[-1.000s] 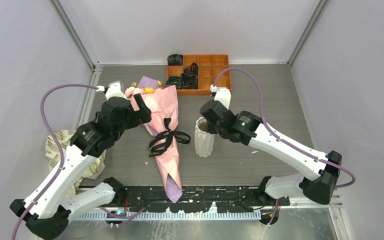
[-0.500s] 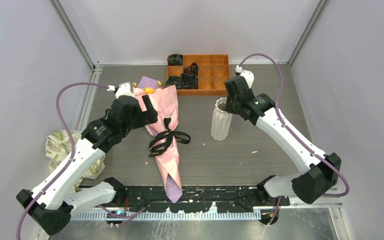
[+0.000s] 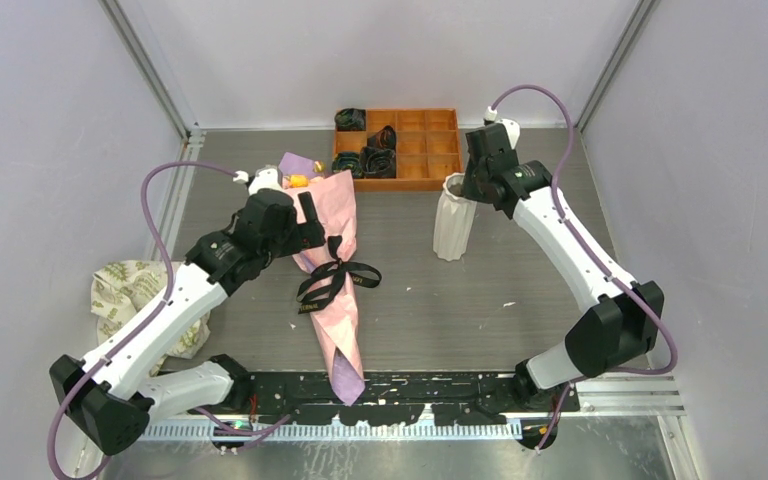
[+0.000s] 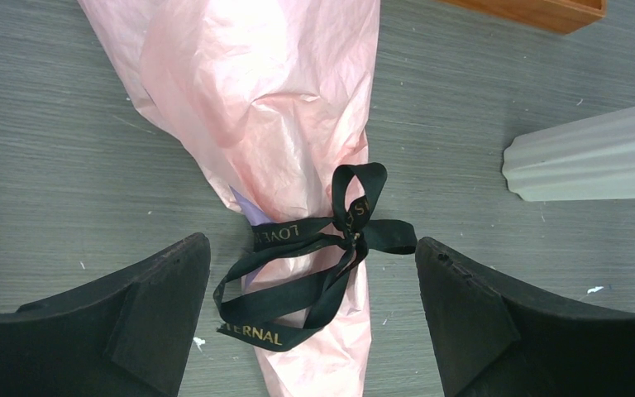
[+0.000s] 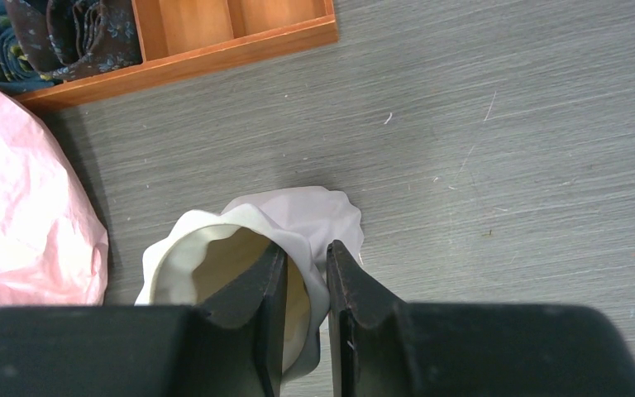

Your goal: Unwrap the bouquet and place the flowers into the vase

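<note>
The bouquet [image 3: 332, 255] lies lengthwise in the middle of the table, a pink and purple paper cone tied with a black ribbon [image 4: 322, 248]. Only a few flowers [image 3: 299, 181] peek out at its far wide end; their stems are hidden in the paper. My left gripper [image 4: 310, 244] hangs open above the ribbon, one finger on each side of the cone, touching nothing. The white ribbed vase [image 3: 453, 218] stands right of the bouquet. My right gripper [image 5: 306, 252] is shut on the vase [image 5: 207, 265], one finger inside its scalloped rim and one outside.
An orange compartment tray [image 3: 430, 150] with dark fabric coils [image 3: 370, 160] sits at the back, just behind the vase. A beige leaf-print cloth [image 3: 125, 300] lies at the table's left edge. Grey walls close in the left, right and back.
My right arm carried the vase from the table's middle back and to the right, toward the tray. My left gripper shifted right, over the bouquet's ribbon, still open.
</note>
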Tool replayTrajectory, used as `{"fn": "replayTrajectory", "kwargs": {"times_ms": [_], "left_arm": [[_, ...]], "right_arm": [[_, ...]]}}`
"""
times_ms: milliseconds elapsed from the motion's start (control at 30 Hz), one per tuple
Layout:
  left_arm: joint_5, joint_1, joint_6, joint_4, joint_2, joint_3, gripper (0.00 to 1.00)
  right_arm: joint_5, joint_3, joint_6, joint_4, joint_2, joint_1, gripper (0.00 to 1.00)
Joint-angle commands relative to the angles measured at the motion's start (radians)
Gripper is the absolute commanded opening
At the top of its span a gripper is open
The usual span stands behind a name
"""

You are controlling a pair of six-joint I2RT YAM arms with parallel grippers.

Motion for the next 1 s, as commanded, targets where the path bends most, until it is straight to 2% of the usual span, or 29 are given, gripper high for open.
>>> {"fn": "replayTrajectory", "kwargs": {"times_ms": [0,100,133,400,467,533,833,967], "left_arm": [[0.001,0.003,-0.003,0.063,0.016,0.006,0.94],[0.002,0.004,-0.002,0.066,0.022,0.006,0.94],[0.003,0.004,-0.002,0.068,0.024,0.006,0.94],[0.018,0.004,-0.011,0.076,0.039,-0.002,0.94],[0.019,0.004,-0.013,0.077,0.038,-0.005,0.94],[0.019,0.003,-0.015,0.080,0.041,-0.008,0.94],[-0.014,0.004,-0.015,0.073,0.041,-0.023,0.94],[-0.040,0.003,-0.019,0.074,0.033,-0.046,0.94]], "right_arm": [[-0.024,0.052,-0.010,0.084,-0.010,-0.002,0.01],[-0.039,0.020,0.000,0.091,-0.037,-0.001,0.01],[-0.042,0.012,0.000,0.088,-0.046,-0.002,0.04],[-0.126,-0.015,0.020,0.064,-0.134,0.001,0.35],[-0.166,-0.024,0.030,0.064,-0.160,0.002,0.47],[-0.173,-0.028,0.034,0.062,-0.177,0.002,0.54],[-0.156,0.043,0.029,-0.004,-0.253,0.026,0.61],[-0.067,0.112,0.008,-0.060,-0.317,0.142,0.61]]}}
